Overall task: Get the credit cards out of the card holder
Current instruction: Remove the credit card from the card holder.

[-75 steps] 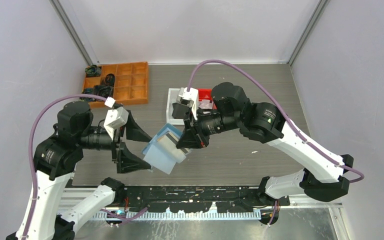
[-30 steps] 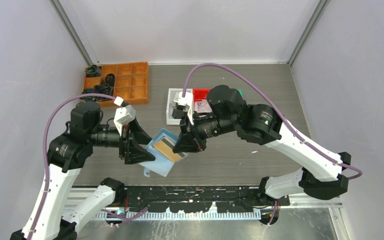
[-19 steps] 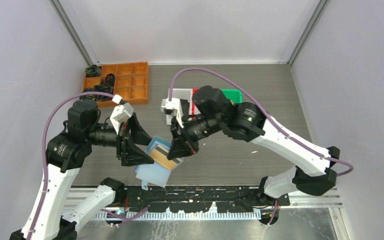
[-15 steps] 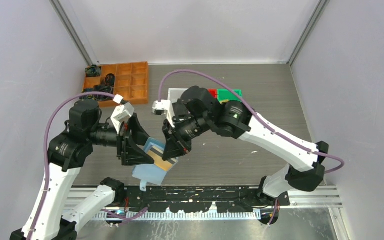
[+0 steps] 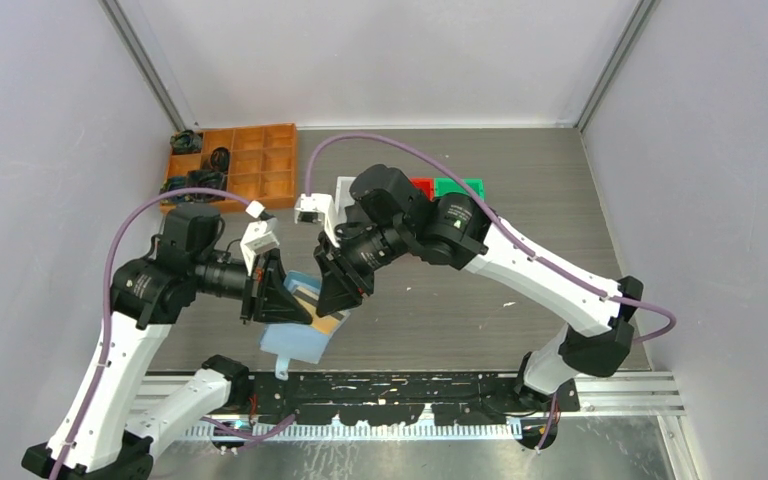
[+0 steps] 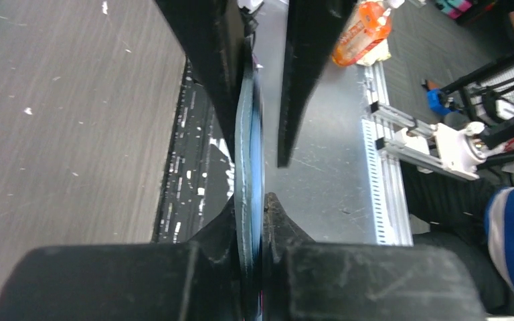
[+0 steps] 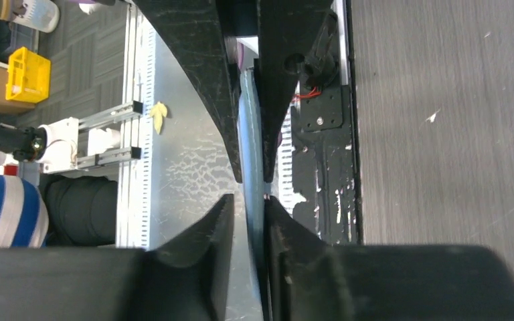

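Observation:
The card holder (image 5: 295, 340), pale blue and open, hangs tilted above the table's near edge between my two grippers. My left gripper (image 5: 295, 305) is shut on it. In the left wrist view the card holder (image 6: 249, 154) stands edge-on, pinched at the left gripper (image 6: 251, 200). My right gripper (image 5: 332, 303) faces it from the right, with its jaws apart around the same edge. In the right wrist view one side of the right gripper (image 7: 247, 199) touches the card holder (image 7: 251, 154) and the other side stands off it. A tan credit card (image 5: 330, 323) pokes out of the holder.
An orange compartment tray (image 5: 235, 165) with dark items sits at the back left. A white bin (image 5: 343, 190), a red bin (image 5: 422, 185) and a green bin (image 5: 460, 187) stand behind the right arm. The black rail (image 5: 390, 385) runs along the near edge.
My left gripper has closed on the card holder. The right gripper's jaws have parted. The right arm has swung left, and the holder has shifted left and toward the near edge.

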You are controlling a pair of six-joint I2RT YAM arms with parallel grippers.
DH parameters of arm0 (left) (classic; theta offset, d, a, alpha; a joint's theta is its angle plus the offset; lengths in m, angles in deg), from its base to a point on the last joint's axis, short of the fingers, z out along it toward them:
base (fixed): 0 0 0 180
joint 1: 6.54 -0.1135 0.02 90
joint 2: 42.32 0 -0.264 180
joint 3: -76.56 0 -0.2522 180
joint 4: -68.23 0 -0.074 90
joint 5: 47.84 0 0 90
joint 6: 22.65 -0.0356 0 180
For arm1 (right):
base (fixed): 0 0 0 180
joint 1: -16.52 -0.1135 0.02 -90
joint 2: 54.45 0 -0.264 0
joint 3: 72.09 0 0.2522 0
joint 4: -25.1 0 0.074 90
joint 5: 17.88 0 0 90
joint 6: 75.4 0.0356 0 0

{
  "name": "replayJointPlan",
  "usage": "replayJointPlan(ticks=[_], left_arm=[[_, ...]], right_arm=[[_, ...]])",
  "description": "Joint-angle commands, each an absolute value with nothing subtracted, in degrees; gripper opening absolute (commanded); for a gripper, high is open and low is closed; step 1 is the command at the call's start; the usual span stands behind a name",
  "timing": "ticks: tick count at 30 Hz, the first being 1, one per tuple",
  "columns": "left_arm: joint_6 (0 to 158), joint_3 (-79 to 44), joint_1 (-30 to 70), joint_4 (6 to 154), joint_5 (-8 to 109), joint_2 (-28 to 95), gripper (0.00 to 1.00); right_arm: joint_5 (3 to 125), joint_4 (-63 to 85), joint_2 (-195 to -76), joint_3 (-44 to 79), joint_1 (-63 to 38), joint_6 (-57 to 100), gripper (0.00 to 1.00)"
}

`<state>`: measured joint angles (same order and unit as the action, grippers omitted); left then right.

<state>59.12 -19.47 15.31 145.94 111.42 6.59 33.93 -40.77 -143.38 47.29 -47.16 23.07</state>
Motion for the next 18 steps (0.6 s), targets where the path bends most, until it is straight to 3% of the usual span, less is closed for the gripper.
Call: replayJointPlan(ticks=[1, 6, 8, 13, 18], left_arm=[[59.38, -17.35, 15.28, 142.96, 107.43, 6.47, 0.0], [72.81, -18.14, 15.26, 129.58, 107.77, 5.26, 0.0], [78.1, -18.52, 15.26, 123.62, 107.73, 5.04, 0.0], [87.53, -19.76, 15.26, 114.49, 107.25, 4.58, 0.0], [95.43, -20.64, 15.27, 108.07, 107.67, 4.21, 0.0]], right_arm=[[33.38, -25.92, -136.89, 39.86, -46.71, 28.53, 0.38], [40.7, 9.05, -119.81, 13.51, -45.31, 40.9, 0.61], [44.66, 22.75, -115.39, 4.38, -45.33, 46.33, 0.64], [50.17, 44.43, -112.13, -8.09, -45.35, 54.89, 0.57], [49.83, 49.17, -115.23, -8.36, -45.34, 57.99, 0.5]])
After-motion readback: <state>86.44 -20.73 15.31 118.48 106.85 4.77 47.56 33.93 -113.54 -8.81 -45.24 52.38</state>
